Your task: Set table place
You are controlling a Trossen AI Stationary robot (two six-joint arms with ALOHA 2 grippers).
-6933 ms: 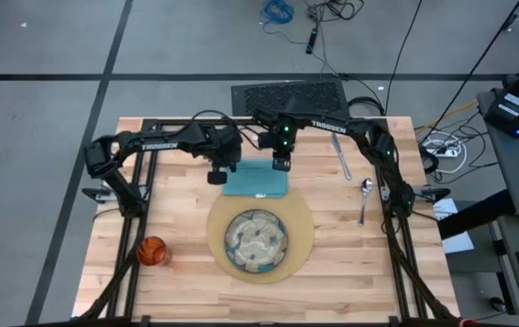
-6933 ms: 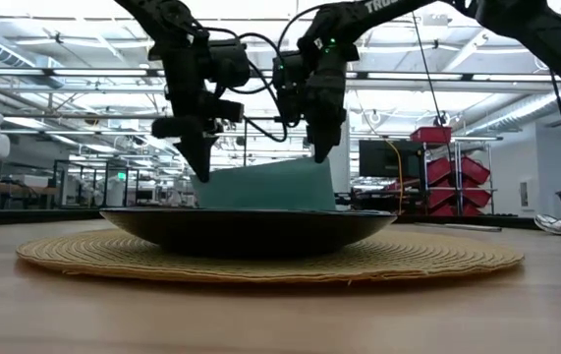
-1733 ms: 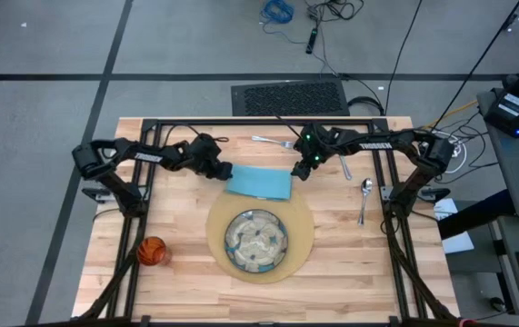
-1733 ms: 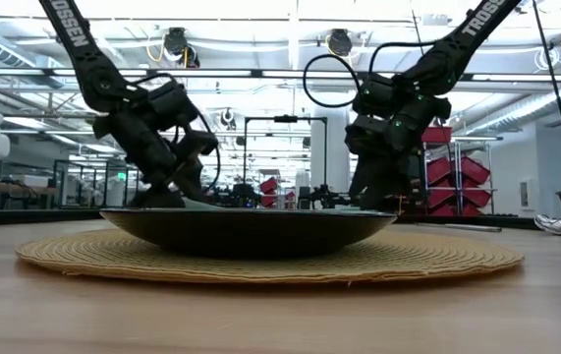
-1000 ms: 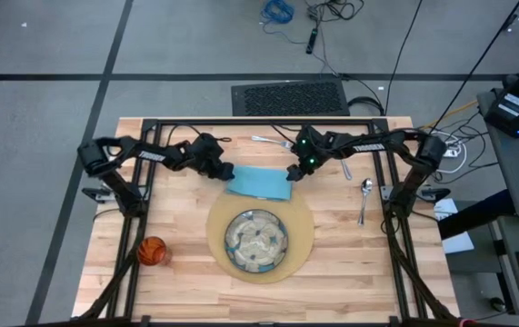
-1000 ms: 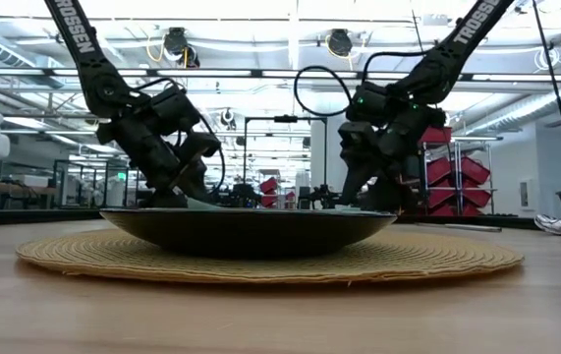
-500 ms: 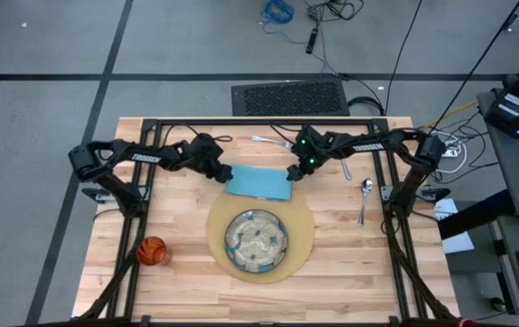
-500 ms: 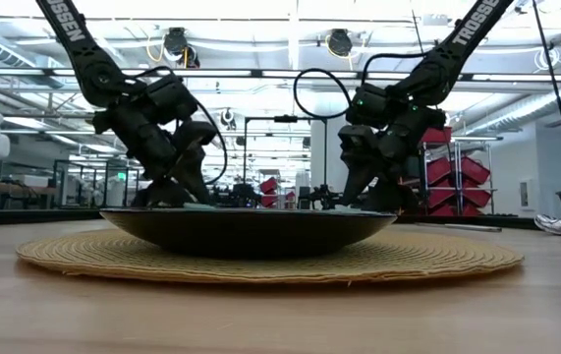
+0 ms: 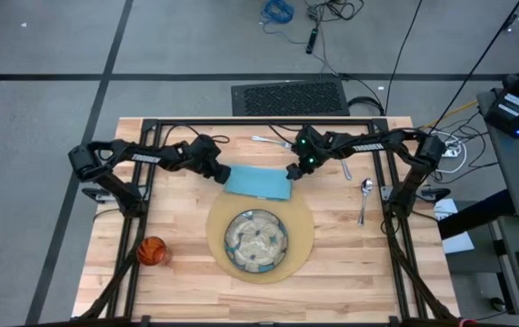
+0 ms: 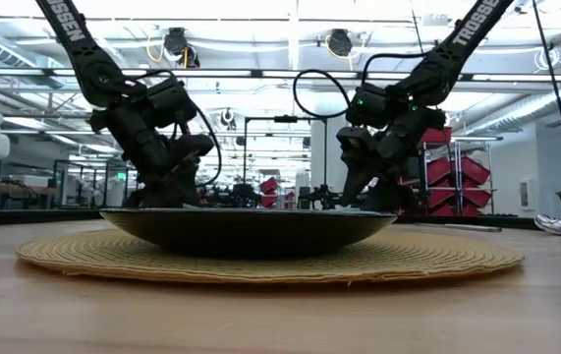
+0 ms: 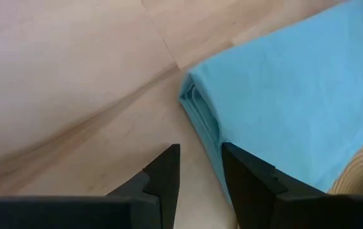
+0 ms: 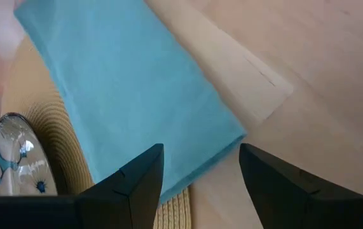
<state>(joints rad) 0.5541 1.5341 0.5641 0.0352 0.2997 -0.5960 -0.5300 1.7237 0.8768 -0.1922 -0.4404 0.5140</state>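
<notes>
The light-blue napkin (image 9: pixel 257 182) lies folded flat on the table (image 9: pixel 177 282), its near edge over the far rim of the round tan mat (image 9: pixel 303 227). The patterned plate (image 9: pixel 230 238) sits in the middle of the mat. My left gripper (image 9: pixel 223 174) is open just above the napkin's left edge (image 11: pixel 200 114), touching nothing. My right gripper (image 9: pixel 292 173) is open above the napkin's right corner (image 12: pixel 232 137), also touching nothing. In the low view the plate (image 10: pixel 246 228) hides the napkin and both sets of fingertips.
A fork (image 9: pixel 273 142) lies at the far edge behind the napkin. A knife (image 9: pixel 341 156) and a spoon (image 9: pixel 364 195) lie to the right of the mat. The orange cup (image 9: pixel 152 250) stands near the table's left edge.
My left gripper has turned a lot about its wrist at the napkin's left edge, its fingers now apart. The napkin has come down flat close to where it was.
</notes>
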